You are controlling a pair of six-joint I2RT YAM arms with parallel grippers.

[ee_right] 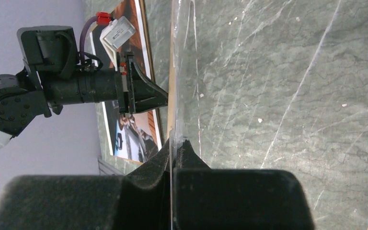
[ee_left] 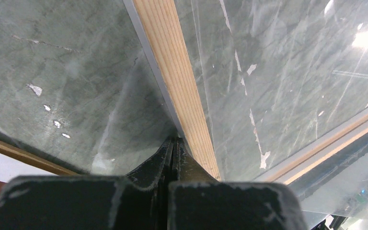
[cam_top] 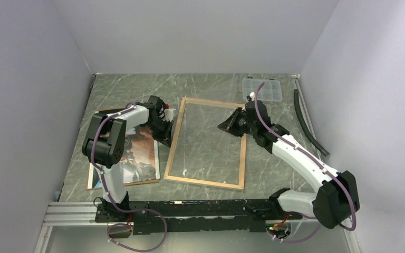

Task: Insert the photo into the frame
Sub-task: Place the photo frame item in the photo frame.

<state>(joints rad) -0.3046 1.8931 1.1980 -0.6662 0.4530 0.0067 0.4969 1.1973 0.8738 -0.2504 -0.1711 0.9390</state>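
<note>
Thin wood-backed white picture frame (cam_top: 203, 182) lying back-up mid-worktop (cam_top: 211, 84); dark glossy paper photo (cam_top: 137, 153) lying just left, under your left arm. Left jaws clenched empty, touching frame rail; right jaws pinching clear pane (cam_top: 211, 142) edge. Pulling askew, you are risking cracking or dropping pane.

We see a grey-green marble table (cam_top: 137, 87) veined white, the frame (cam_top: 175, 138) in pale, fine-grained wood around a clear pane (cam_top: 205, 142), the photo (cam_top: 140, 158) dark with orange-red and skin tones, and 2 white-and-black arms: left arm (cam_top: 132, 115), right arm (cam_top: 300, 158).
</note>
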